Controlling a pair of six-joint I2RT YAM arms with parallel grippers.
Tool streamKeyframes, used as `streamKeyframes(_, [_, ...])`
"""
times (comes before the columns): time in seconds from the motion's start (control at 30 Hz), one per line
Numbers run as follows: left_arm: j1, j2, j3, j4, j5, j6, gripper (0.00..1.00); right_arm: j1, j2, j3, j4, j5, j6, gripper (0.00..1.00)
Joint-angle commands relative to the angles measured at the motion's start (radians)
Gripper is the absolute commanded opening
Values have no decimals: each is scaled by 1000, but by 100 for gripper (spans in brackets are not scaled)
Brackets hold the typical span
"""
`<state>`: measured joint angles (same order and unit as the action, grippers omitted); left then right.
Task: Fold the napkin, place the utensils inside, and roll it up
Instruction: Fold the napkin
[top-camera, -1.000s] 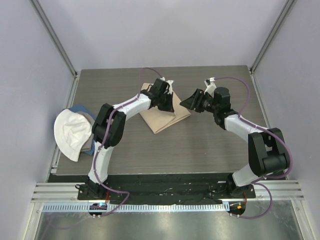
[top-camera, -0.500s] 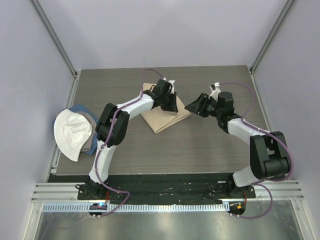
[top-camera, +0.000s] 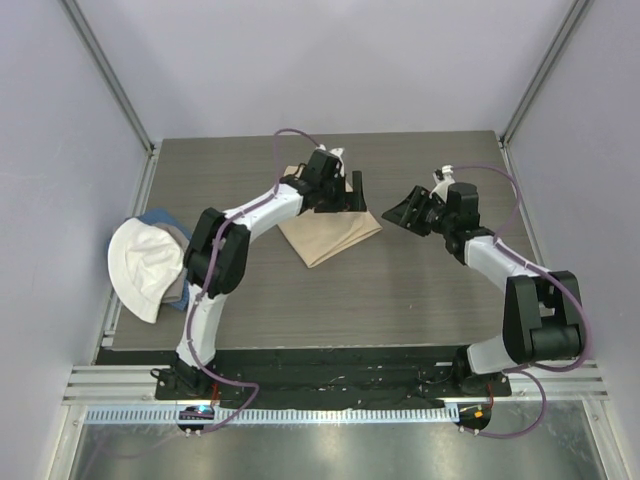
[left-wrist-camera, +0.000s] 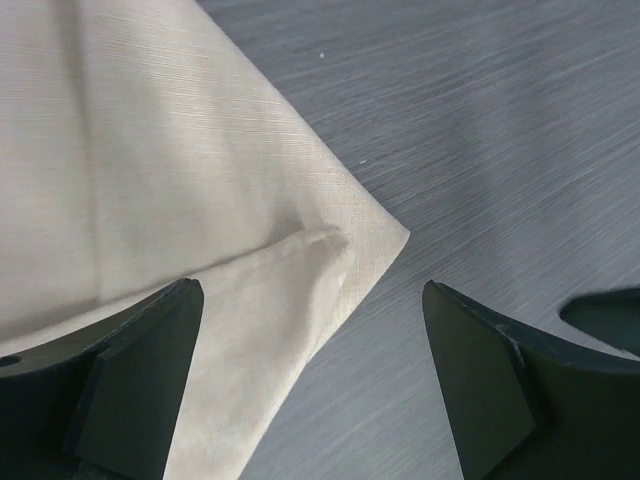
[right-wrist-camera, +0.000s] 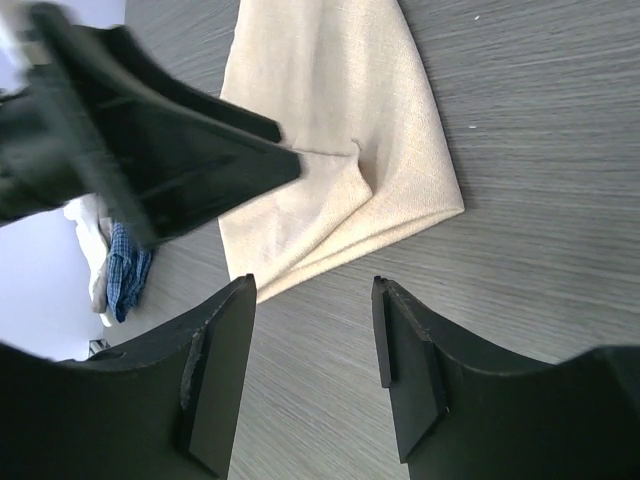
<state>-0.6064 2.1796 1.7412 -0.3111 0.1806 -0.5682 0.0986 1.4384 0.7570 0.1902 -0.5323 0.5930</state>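
**Napkin folded; cutlery and roll left to do**

The napkin (top-camera: 325, 235) lies folded over itself on the table (top-camera: 420, 290), toward the far middle, with its layered edges meeting at the right corner. The left gripper (top-camera: 352, 190) hangs just above that corner, jaws wide apart and holding nothing. The right gripper (top-camera: 405, 212) hovers just beside the cloth on its right, jaws parted and empty. The fold looks finished. No utensils show in any view, so placing them and rolling the napkin up remain.

Napkin (top-camera: 325, 238) on worktop (top-camera: 400, 290), centre-far. My left jaws over its far-right part; my right jaws further right, clear of it. White cloth atop grey and blue cloths, worktop's left edge.
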Motion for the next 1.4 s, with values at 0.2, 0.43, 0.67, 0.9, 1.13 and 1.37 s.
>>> streamKeyframes(0.2, [157, -387, -212, -69, -101, -33, 98, 58, 154, 188, -86, 32, -10, 54])
streamKeyframes(0.43, [292, -611, -330, -276, -133, 134, 100, 168, 243, 307, -182, 123, 5, 52])
streamKeyframes(0.67, [346, -659, -404, -310, -289, 270, 100, 239, 327, 430, -336, 270, 48, 51])
streamKeyframes(0.9, [346, -684, -405, -336, -290, 295, 100, 277, 362, 456, -390, 377, 116, 50])
streamKeyframes(1.13, [346, -692, -401, -349, -285, 297, 100, 285, 399, 484, -399, 397, 133, 50])
streamKeyframes(1.37, [346, -690, -401, -353, -279, 292, 100, 285, 432, 513, -400, 405, 131, 50])
